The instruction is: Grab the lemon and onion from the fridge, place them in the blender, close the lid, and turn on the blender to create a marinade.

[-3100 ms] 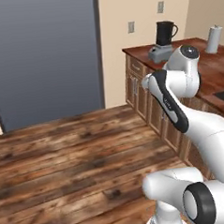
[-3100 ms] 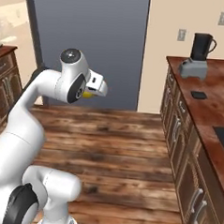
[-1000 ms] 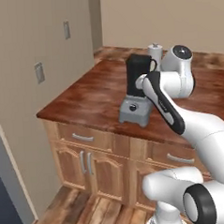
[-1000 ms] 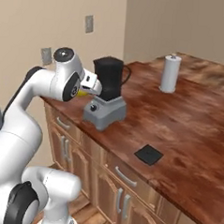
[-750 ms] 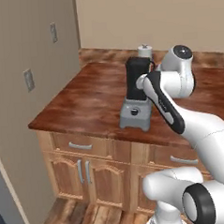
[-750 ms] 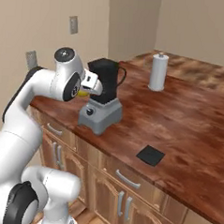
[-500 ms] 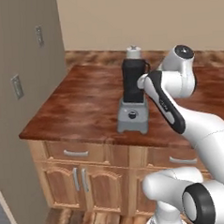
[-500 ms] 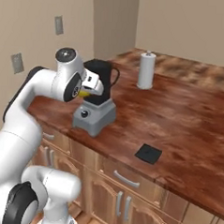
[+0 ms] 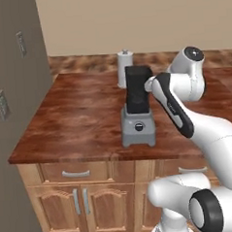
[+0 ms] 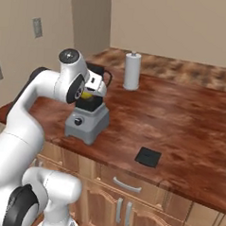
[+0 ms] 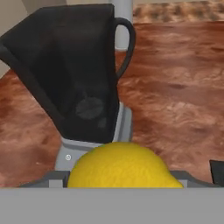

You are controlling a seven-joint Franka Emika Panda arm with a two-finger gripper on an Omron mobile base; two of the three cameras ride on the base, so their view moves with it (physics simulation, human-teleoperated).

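Blender point(image 9: 138, 111) on counter point(image 9: 74, 120), towel roll point(image 9: 124, 69) behind.

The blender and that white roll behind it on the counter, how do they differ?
The blender is boxy: a grey base with a round black knob under a dark see-through jar with a handle. The paper-towel roll is a plain white cylinder. The blender sits near the counter's front edge; the roll stands further back. Next to the blender, the gripper holds a yellow lemon; nothing is near the roll. Both stand upright on the counter.
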